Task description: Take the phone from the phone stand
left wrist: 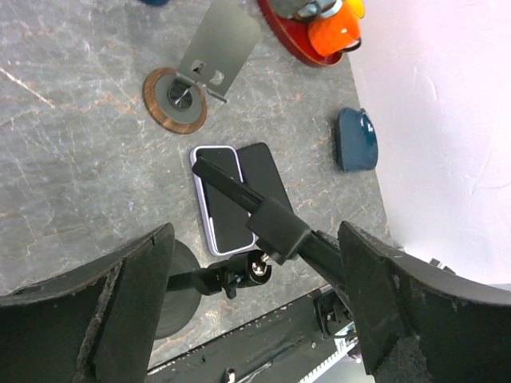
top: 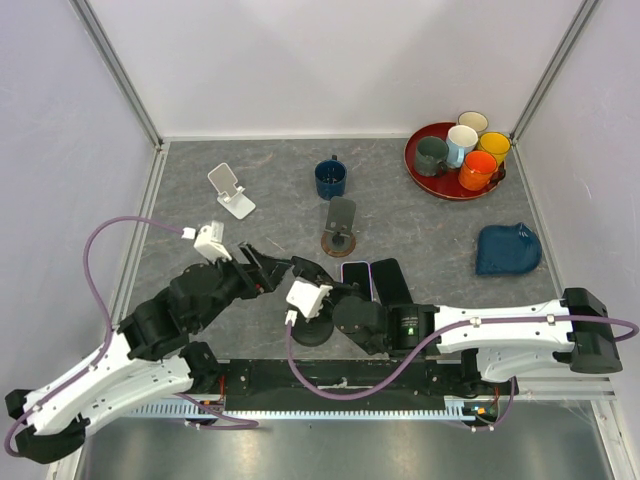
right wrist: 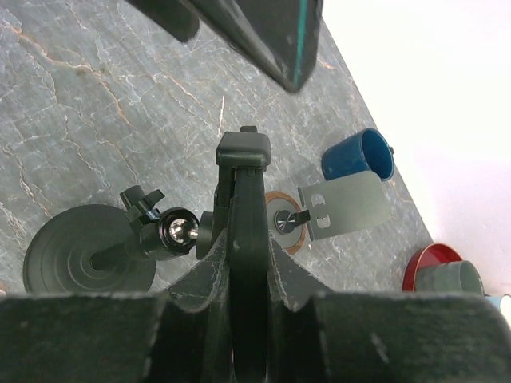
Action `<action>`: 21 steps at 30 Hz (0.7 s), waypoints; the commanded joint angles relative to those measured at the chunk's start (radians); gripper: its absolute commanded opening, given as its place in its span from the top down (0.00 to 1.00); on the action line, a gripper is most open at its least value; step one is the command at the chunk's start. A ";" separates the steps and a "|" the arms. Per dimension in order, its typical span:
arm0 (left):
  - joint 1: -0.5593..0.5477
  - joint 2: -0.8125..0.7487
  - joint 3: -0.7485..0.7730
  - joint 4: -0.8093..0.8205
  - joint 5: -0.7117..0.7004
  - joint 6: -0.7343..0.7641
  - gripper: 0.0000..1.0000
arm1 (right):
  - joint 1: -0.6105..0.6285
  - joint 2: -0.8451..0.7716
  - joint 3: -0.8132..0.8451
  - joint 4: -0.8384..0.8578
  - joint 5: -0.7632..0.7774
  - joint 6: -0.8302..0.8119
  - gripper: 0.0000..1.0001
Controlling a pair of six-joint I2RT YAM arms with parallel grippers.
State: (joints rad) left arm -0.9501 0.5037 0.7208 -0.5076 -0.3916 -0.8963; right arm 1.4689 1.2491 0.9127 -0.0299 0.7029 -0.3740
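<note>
Phone, lavender-cased, is seen flat on the tabletop, at 1 o'clock of the stand base, beside a black phone. The cradle is pinched by the right fingers. The left fingers are spread wide, empty. If the cradle is tugged, the stand could be toppled onto both.

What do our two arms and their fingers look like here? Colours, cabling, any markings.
Left arm and right arm: white link shells, black joints and bases. A purple cable loops to a white wrist camera box on each. Green light on a black right-arm joint. Fingers are broad and matte black with scuffed edges. No readable markings.
</note>
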 commanded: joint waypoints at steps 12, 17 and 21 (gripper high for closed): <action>0.002 0.226 0.104 -0.071 0.028 -0.233 0.11 | 0.013 -0.004 0.026 0.182 0.004 -0.134 1.00; 0.002 0.262 0.089 -0.049 -0.004 -0.263 0.14 | 0.021 0.015 0.020 0.206 0.026 -0.137 1.00; 0.010 0.253 0.052 -0.002 -0.023 -0.318 0.21 | 0.027 0.027 0.017 0.208 0.044 -0.140 1.00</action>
State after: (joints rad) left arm -0.9493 0.7673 0.7868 -0.5674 -0.3656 -1.1183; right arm 1.4849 1.2789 0.9054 0.0399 0.6899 -0.4877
